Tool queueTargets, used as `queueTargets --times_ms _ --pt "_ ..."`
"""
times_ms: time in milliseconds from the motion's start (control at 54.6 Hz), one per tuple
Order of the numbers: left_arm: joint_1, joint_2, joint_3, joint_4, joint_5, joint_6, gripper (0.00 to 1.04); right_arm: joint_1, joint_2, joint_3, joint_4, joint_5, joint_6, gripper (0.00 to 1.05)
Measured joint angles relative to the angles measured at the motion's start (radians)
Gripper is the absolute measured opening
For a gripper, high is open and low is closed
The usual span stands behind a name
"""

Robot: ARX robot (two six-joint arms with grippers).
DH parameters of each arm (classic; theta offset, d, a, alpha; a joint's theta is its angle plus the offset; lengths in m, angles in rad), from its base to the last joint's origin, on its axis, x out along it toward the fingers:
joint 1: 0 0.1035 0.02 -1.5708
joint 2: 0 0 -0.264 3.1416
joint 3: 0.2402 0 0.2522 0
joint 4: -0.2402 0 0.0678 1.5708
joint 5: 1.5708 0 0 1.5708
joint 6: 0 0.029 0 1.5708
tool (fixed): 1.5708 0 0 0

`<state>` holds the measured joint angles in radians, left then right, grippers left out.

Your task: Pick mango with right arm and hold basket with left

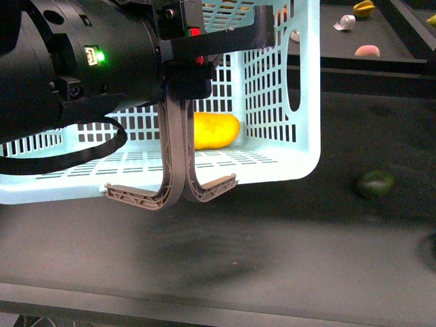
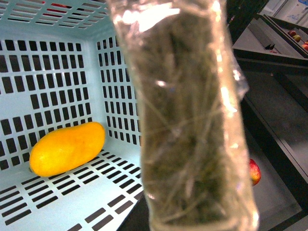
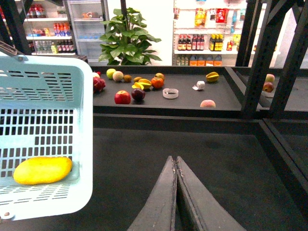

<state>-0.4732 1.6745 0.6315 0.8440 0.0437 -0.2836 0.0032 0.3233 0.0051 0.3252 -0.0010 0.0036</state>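
Dark tabletop point(image 1: 272, 259) stretches under both arms, with a raised shelf point(image 3: 192, 103) of loose fruit beyond it. On the right gripper point(image 3: 175, 161) the two fingers lie pressed flat together with nothing between them. They point out over bare table, just beside the basket point(image 3: 72, 96) and clear of it. On the left gripper point(image 1: 182, 76) the fingers are clamped on the two grey-brown handles point(image 1: 174, 157), which meet there and curve down past the basket's rim. The bulky left arm point(image 1: 61, 68) behind the gripper shows a green light. Inside the light blue basket the mango point(image 1: 215, 131) lies on its side on the slotted floor, close to a wall. A dark green fruit point(image 1: 376, 184) sits on the table — well apart from the basket.
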Motion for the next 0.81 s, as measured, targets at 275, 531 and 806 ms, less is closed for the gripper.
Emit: queueTargets --times_ms 275,531,806 --pt "0.0 0.0 0.0 0.0 0.0 0.001 0.04 -0.001 -0.08 0.0 -0.078 0.0 0.0 0.02" --pt "0.0 0.0 0.0 0.0 0.0 0.002 0.04 -0.001 -0.142 0.0 -0.14 0.0 0.0 0.02" --pt "0.0 0.0 0.0 0.0 0.0 0.001 0.04 -0.001 -0.318 0.001 -0.323 -0.001 0.0 0.02"
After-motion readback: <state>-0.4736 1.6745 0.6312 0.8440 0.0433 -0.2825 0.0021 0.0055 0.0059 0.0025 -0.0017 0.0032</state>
